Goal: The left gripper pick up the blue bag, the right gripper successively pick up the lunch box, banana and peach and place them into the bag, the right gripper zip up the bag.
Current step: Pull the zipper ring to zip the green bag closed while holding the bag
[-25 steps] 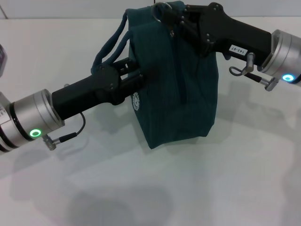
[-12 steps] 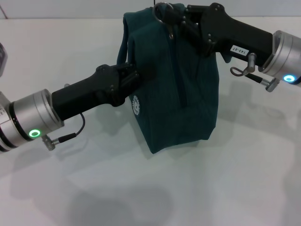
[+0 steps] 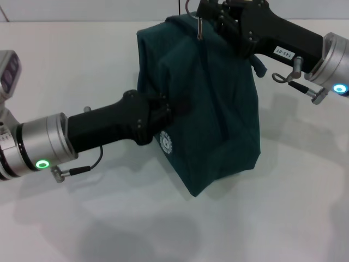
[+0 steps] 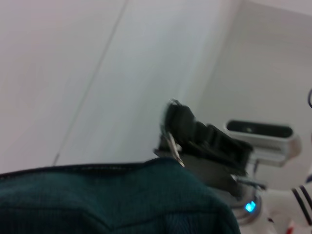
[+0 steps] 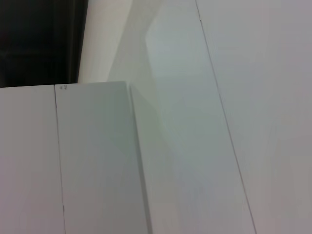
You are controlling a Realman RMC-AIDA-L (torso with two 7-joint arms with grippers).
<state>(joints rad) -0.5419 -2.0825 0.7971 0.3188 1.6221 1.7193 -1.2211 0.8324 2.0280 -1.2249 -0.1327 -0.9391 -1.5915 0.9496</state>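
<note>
The blue bag (image 3: pixel 218 103) stands upright on the white table (image 3: pixel 109 218), its top closed. My left gripper (image 3: pixel 170 108) comes from the left and is shut on the fabric of the bag's left side. My right gripper (image 3: pixel 206 15) reaches in from the right at the bag's top and is shut on the metal zipper pull (image 3: pixel 199 28). The left wrist view shows the bag's top edge (image 4: pixel 107 200) and the right gripper (image 4: pixel 176 127) with the pull ring (image 4: pixel 171 144). The lunch box, banana and peach are out of view.
A grey device (image 3: pixel 10 71) sits at the left edge of the head view. The right wrist view shows only white panels (image 5: pixel 195 146) and a dark gap (image 5: pixel 39 39).
The bag and the left gripper have shifted right and toward me. The right gripper has stayed at the bag's top. The bag's handles at the left no longer show.
</note>
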